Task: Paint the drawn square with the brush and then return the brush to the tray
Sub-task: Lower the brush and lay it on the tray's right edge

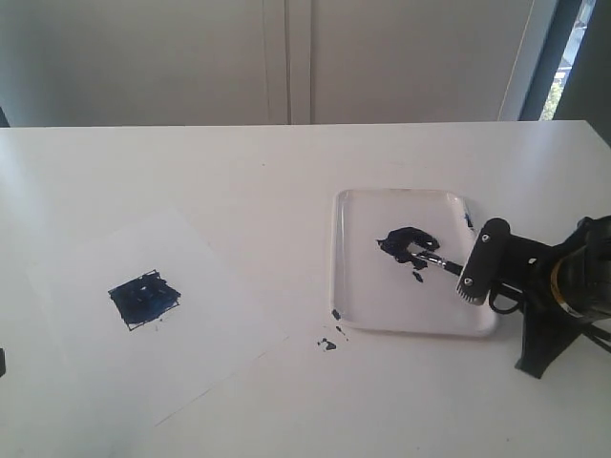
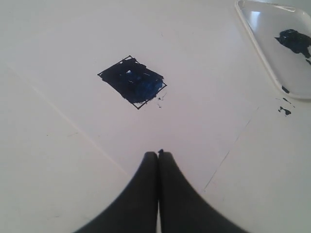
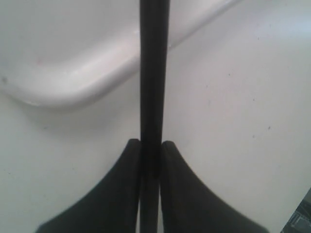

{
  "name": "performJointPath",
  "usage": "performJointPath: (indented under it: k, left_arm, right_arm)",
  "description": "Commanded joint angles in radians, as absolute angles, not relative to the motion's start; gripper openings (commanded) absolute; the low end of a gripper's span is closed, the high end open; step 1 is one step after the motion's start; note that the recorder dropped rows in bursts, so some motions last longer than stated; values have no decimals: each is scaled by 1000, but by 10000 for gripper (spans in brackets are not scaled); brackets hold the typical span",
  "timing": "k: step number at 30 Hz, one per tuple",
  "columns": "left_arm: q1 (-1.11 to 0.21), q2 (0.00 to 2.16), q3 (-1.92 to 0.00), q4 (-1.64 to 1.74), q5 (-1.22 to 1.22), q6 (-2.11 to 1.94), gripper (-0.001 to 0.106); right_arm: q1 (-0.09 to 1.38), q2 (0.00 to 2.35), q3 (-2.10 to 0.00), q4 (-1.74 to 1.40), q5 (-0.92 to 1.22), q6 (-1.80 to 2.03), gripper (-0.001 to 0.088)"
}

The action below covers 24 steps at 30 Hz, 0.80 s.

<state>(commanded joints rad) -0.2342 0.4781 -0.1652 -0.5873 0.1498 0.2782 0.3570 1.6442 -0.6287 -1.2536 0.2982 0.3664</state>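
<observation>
The drawn square [image 1: 143, 299] on the paper is smeared dark blue; the left wrist view shows the drawn square [image 2: 132, 81] almost filled. The white tray [image 1: 336, 258] sits at the right with a blue paint blob [image 1: 409, 240]. The brush [image 1: 441, 262] has its tip at the blob and slants out over the tray's near right rim. My right gripper [image 1: 474, 274] is shut on the handle. In the right wrist view the black brush handle [image 3: 154, 73] runs from between the shut right gripper [image 3: 150, 143] over the tray rim [image 3: 73, 87]. My left gripper [image 2: 158, 154] is shut and empty, short of the square.
A white paper sheet [image 1: 191, 363] lies flat under the square on the white table. Small blue splatters [image 1: 327, 343] dot the table by the tray's near left corner. A grey wall stands behind the table's far edge.
</observation>
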Motion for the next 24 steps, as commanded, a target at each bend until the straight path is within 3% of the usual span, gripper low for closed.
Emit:
performJointPath:
  k: [4, 10, 24]
  left_arm:
    - [-234, 478, -165, -587, 150, 288, 0]
    - [-234, 478, -165, -587, 152, 289, 0]
    - [-234, 478, -165, -587, 152, 289, 0]
  right_arm:
    - [357, 1644, -629, -1267, 298, 366, 10]
    - [357, 1644, -629, -1401, 335, 366, 291]
    - [357, 1644, -629, -1422, 290, 423, 317]
